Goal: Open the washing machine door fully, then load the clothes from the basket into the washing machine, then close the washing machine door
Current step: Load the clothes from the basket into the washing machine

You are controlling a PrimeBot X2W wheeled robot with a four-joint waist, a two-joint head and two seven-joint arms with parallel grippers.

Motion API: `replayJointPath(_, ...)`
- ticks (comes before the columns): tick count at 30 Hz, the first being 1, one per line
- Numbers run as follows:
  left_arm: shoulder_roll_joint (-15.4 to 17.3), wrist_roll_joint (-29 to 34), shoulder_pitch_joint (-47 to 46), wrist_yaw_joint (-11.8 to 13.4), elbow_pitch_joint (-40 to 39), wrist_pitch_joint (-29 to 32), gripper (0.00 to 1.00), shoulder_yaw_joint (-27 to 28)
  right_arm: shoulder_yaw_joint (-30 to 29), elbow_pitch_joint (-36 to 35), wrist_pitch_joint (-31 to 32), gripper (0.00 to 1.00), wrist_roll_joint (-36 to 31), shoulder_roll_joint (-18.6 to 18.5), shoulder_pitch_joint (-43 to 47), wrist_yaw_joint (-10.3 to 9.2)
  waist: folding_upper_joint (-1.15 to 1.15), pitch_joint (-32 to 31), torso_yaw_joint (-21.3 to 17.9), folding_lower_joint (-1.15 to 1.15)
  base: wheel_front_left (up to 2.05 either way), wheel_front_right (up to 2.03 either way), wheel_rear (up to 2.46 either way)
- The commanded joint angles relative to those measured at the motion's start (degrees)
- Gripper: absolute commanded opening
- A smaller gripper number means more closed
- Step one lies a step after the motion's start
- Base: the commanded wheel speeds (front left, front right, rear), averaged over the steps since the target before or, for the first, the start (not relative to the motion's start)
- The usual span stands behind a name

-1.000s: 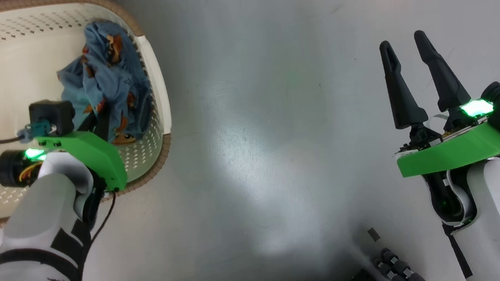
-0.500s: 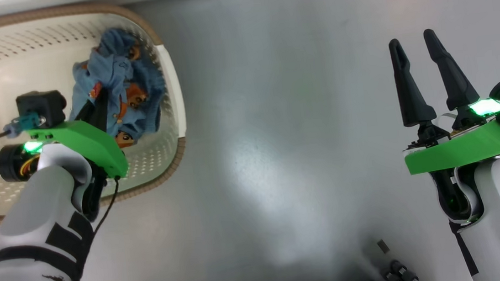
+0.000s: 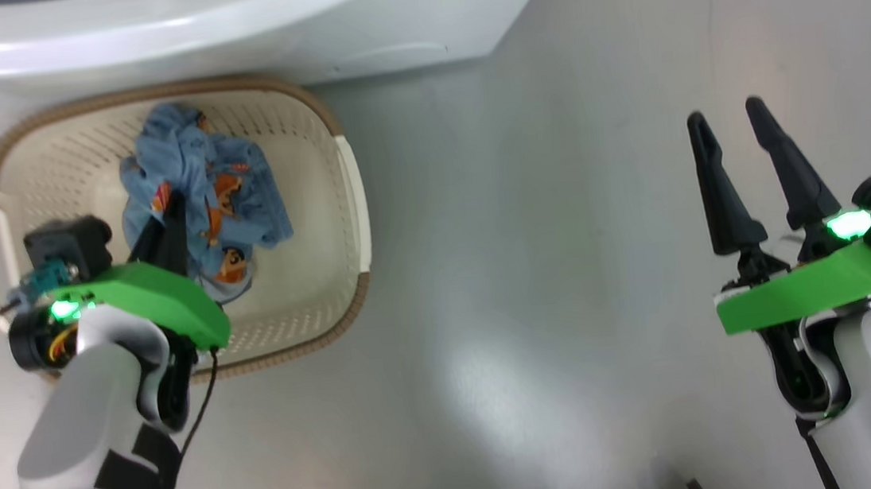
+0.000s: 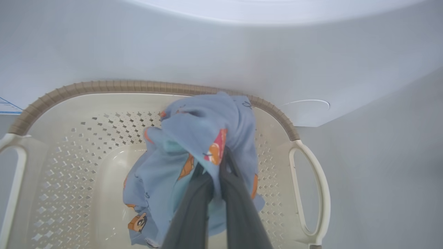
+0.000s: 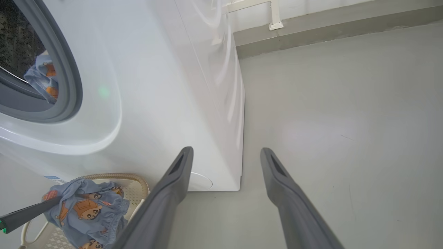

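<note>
My left gripper (image 3: 169, 218) is shut on the light blue clothes (image 3: 198, 187), a printed garment bunched around its fingertips (image 4: 225, 166) over the cream basket (image 3: 315, 320). The garment (image 4: 200, 131) hangs down towards the basket floor. The basket (image 4: 138, 86) stands right against the white washing machine (image 3: 223, 25). In the right wrist view another blue garment (image 5: 41, 79) lies inside the drum behind the grey gasket (image 5: 71, 69). The washing machine door is out of view. My right gripper (image 3: 725, 113) is open and holds nothing, over bare floor to the right.
The washer's lower right corner (image 5: 238, 186) sits close beyond my right gripper (image 5: 225, 150). Grey floor (image 3: 526, 268) stretches between the arms and off to the right. A wall skirting (image 5: 328, 31) runs behind the machine.
The head camera has tilted up, bringing the washer's front into view. My left gripper stays shut on the garment and has drawn it from the basket's right wall towards the middle. The right gripper is unchanged.
</note>
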Motion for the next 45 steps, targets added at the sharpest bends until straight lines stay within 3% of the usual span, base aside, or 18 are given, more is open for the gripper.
replayJointPath(1, 1.6, 1.7, 2.7, -0.1, -2.0, -0.4, 0.0, 2.8, 1.0, -0.8, -0.3, 1.0, -0.1, -0.3, 3.0, 0.09, 0.0, -4.6, 1.8, 0.0, 0.0, 0.0, 0.0)
replayJointPath(21, -0.2, 15.0, 20.1, -0.1, -20.7, -0.4, 0.0, 16.1, 0.1, 0.7, -0.3, 1.0, 0.2, -2.4, 11.3, 0.09, 0.0, -18.5, 4.7, 0.0, 0.0, 0.0, 0.0)
replayJointPath(35, -1.1, 19.6, 36.7, -0.1, -35.9, -0.4, 0.0, 22.1, -1.9, 0.6, -0.3, 1.0, 0.2, -3.5, 20.8, 0.09, 0.0, -29.6, 5.9, 0.0, 0.0, 0.0, 0.0)
replayJointPath(45, -1.8, 22.1, 45.8, -0.1, -44.1, -0.4, 0.0, 25.0, -4.1, 0.3, -0.3, 1.0, -0.1, -3.4, 25.5, 0.09, 0.0, -33.2, 6.4, 0.0, 0.0, 0.0, 0.0)
